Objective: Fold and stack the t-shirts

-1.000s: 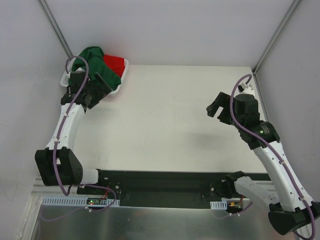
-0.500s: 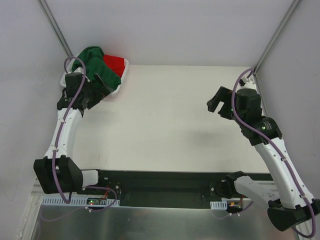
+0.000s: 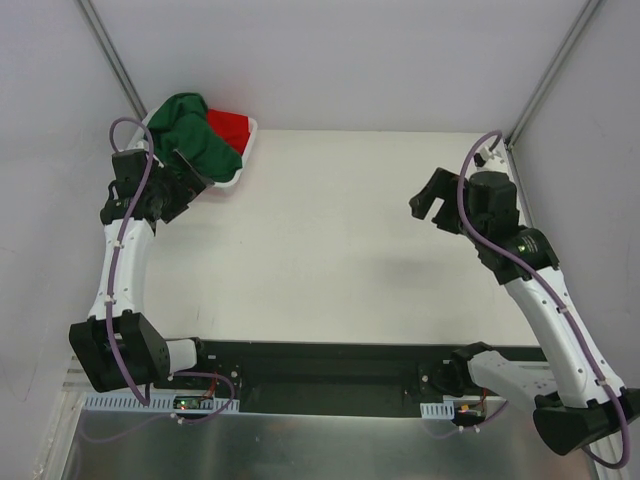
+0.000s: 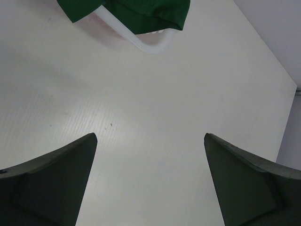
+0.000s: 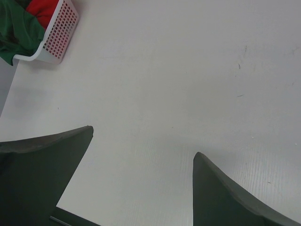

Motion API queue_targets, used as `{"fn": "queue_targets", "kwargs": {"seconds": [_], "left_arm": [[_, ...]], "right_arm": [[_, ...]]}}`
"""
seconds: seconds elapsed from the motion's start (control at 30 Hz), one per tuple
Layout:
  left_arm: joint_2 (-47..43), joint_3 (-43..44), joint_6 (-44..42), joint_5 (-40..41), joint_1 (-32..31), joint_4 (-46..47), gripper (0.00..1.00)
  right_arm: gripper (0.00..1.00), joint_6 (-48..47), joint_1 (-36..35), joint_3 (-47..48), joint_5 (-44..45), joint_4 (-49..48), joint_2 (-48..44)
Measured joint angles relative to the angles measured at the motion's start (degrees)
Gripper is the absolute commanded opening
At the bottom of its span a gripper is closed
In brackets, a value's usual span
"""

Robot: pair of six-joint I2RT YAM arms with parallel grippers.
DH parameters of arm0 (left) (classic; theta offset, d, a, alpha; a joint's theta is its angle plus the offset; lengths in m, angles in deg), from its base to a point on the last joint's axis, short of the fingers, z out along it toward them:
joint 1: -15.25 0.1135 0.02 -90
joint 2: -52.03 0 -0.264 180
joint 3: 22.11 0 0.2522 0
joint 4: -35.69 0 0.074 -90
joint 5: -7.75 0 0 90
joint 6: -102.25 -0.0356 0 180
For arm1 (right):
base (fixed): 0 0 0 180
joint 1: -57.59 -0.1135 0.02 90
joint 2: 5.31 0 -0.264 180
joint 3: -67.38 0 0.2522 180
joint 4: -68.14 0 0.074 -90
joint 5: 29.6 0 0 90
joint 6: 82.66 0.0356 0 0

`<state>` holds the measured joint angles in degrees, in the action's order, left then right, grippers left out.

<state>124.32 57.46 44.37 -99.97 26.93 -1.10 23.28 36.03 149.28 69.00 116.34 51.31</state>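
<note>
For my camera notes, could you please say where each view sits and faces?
Top external: above, behind the arms, looking down at the table; left gripper, right gripper show.
Left wrist: on that wrist, faces table and basket corner with green t-shirt; left fingers below.
Right wrist: on that wrist, faces across table toward basket; right fingers below.
Shared: all see the basket.

The right claw [image 5: 144, 141] stood with its two dark fingers [image 5: 42, 174] spread wide, nothing between them, above the bare white table [image 5: 188, 70]. Well ahead and to its left sat a white lattice basket [image 5: 59, 35]. It held a red t-shirt [image 5: 42, 10], and a green t-shirt [image 5: 14, 28] spilled over its rim.
</note>
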Motion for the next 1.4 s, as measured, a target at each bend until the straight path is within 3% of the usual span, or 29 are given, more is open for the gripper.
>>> {"fn": "queue_targets", "kwargs": {"seconds": [0.87,1.17,1.4], "left_arm": [[-1.9,-0.02,-1.66,-0.94,0.04,-3.39,0.99],[5.9,6.14,2.99,0.04,3.85,-3.26,0.98],[5.97,5.79,3.67,0.42,3.78,-3.23,0.97]], "right_arm": [[0.96,1.66,0.0,3.41,-1.49,0.52,-2.93],[0.96,2.05,0.0,2.89,-4.42,-0.5,-1.79],[0.96,2.01,0.0,1.46,-4.55,-0.55,-2.16]]}}
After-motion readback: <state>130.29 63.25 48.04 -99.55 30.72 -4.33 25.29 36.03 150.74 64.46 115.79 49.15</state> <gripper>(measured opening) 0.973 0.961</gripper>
